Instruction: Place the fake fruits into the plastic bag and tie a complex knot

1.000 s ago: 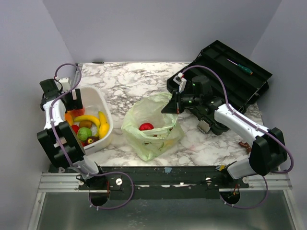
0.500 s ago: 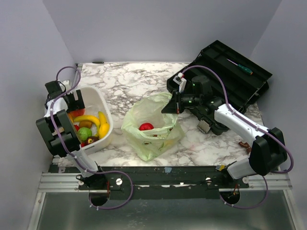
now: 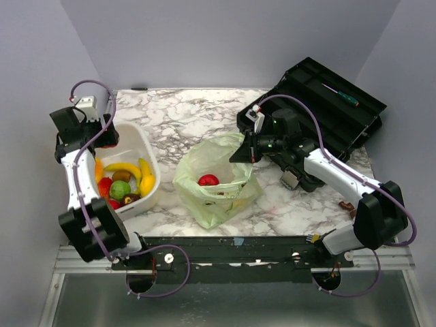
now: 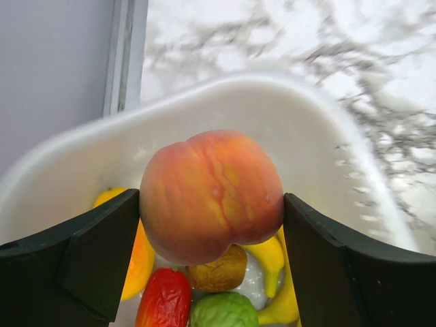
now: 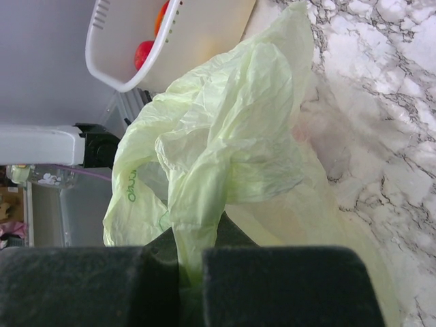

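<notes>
My left gripper (image 4: 211, 272) is shut on an orange-red peach-like fake fruit (image 4: 211, 194) and holds it above the white basket (image 3: 145, 146). Below it in the basket lie yellow bananas (image 3: 129, 168), a green round fruit (image 3: 120, 189), a red piece (image 4: 163, 300) and a brown piece (image 4: 218, 269). In the top view the left gripper (image 3: 103, 133) hangs over the basket's far rim. My right gripper (image 3: 246, 148) is shut on a handle of the pale green plastic bag (image 3: 214, 180), holding it up (image 5: 197, 231). A red apple (image 3: 208, 180) lies inside the open bag.
An open black tool case (image 3: 327, 109) with a green-handled screwdriver (image 3: 343, 95) stands at the back right. A small grey part (image 3: 291, 178) and a brown piece (image 3: 349, 206) lie on the marble table (image 3: 184, 116) near the right arm.
My left arm has lifted out of the basket toward the back left, carrying the peach-like fruit. The right gripper and the bag have stayed put.
</notes>
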